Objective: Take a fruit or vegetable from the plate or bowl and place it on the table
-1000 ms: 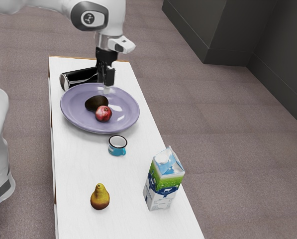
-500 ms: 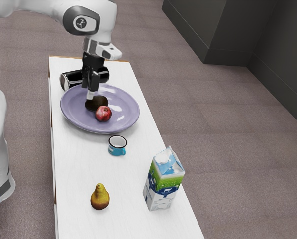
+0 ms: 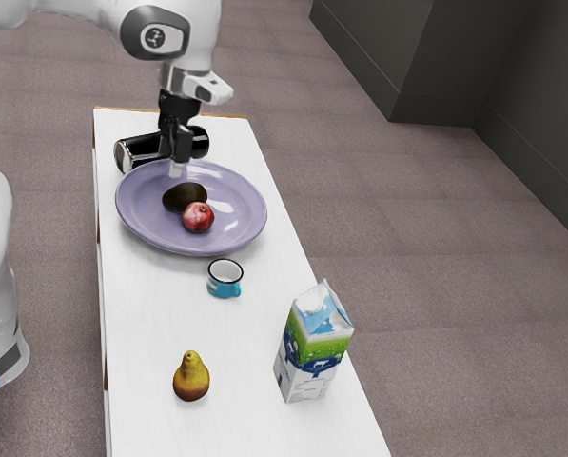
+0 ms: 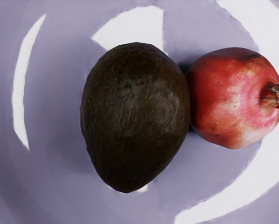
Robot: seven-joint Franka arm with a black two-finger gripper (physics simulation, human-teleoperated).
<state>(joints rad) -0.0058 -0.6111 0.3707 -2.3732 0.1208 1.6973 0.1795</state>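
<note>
On the long white worktop (image 3: 255, 419), the round, glossy purple plate (image 3: 241, 214) held the dark oval avocado (image 4: 136, 116) and the round red pomegranate (image 4: 232, 98), touching side by side. In the exterior view, the black cylindrical can (image 3: 139, 151) lay behind the plate. The small blue mug (image 3: 224, 283) stood just before it; nearer stood the yellow-brown pear (image 3: 191, 379), left of the upright white-green-blue carton (image 3: 312, 347).
</note>
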